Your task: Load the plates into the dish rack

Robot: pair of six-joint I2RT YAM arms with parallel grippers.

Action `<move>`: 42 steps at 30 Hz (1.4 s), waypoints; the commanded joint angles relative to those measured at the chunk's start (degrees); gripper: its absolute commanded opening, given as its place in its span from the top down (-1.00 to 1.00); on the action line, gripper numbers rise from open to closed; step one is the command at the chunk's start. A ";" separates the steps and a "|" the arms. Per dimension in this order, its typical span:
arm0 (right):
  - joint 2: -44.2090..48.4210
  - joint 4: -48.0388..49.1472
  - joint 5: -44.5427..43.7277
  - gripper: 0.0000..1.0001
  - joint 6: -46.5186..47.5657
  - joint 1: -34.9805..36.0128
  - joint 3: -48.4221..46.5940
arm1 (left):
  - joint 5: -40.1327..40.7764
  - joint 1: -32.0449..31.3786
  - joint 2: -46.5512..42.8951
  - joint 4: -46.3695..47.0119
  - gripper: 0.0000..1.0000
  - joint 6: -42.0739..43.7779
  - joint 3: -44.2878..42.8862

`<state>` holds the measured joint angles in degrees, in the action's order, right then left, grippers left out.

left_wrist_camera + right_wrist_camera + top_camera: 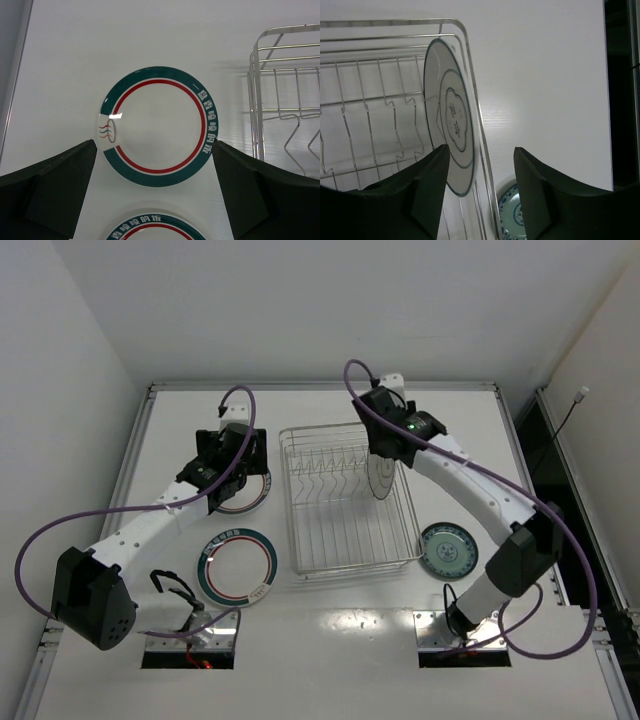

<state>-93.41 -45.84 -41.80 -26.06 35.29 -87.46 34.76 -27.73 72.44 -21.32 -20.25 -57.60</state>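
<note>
The thin-rimmed plate [451, 110] stands on edge in the dish rack [350, 562], by its right wall; the right gripper [481, 150] sits part open beside it, clamping nothing. Best to lift straight up so neither finger tips the plate. The left gripper [155, 145] hangs wide open and empty over a ringed plate [200, 90] toward the desk's left edge

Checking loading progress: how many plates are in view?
4: dark-rimmed plate upright in the dish rack; far ringed plate and near ringed plate left of it; small teal plate right of it.
</note>
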 commanded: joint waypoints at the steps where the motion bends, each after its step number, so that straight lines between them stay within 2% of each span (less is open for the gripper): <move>1: 7.87 -2.84 -0.83 -0.06 -2.58 -2.40 0.44 | 1.01 -0.49 -0.02 0.40 -1.00 -0.76 -2.34; 3: 13.04 -3.64 0.83 -0.09 -3.20 -4.08 4.11 | 1.01 -0.49 -0.02 0.40 -1.00 -0.76 -2.34; 7: 19.40 -1.80 11.44 -0.13 -2.42 -9.26 11.86 | 1.01 -0.49 -0.02 0.40 -1.00 -0.76 -2.34; 12: 19.40 -0.66 15.59 0.34 -1.80 -13.84 22.14 | -3.81 -0.49 2.16 0.40 -1.00 -0.23 -2.34; 14: 19.93 3.12 18.58 0.40 -1.01 -15.42 26.10 | -6.98 -0.49 3.57 0.40 -0.96 0.30 -2.95; 18: 18.71 8.74 29.92 0.54 1.98 -19.81 30.59 | -12.52 -0.49 10.06 -2.13 -0.88 0.83 -5.32; 25: 15.97 16.13 44.33 0.54 5.58 -24.39 36.65 | -14.54 -0.49 17.02 -5.22 -0.80 0.83 -8.40; 28: 16.50 18.33 46.89 0.51 5.59 -25.62 37.80 | -16.03 -0.49 18.96 -5.22 -0.76 0.83 -8.92; 30: 16.50 18.34 48.91 0.51 6.20 -26.24 37.80 | -16.91 -0.49 21.41 -6.45 -0.69 0.83 -9.46; 32: 15.98 18.34 48.92 0.51 6.20 -26.76 37.80 | -17.62 -0.49 24.30 -7.59 -0.51 0.83 -11.29; 35: 18.08 18.34 48.84 0.51 6.20 -26.76 37.80 | -17.62 -0.49 24.94 -8.12 -0.45 -0.23 -11.30; 38: 21.68 17.20 46.91 0.40 6.20 -26.76 37.10 | -18.15 -0.49 24.33 -7.51 -0.41 -1.54 -11.30; 40: 24.83 16.58 45.41 0.21 6.20 -26.76 35.96 | -18.15 -0.49 21.27 -6.55 -0.41 -2.16 -10.69; 42: 26.78 16.05 44.88 0.08 6.20 -26.76 35.96 | -18.15 -0.49 18.01 -5.14 -0.54 -2.77 -9.90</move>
<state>-70.81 -30.92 2.68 -19.97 8.27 -49.32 19.09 -27.59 96.05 -29.74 -20.27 -67.31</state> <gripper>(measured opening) 0.441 0.754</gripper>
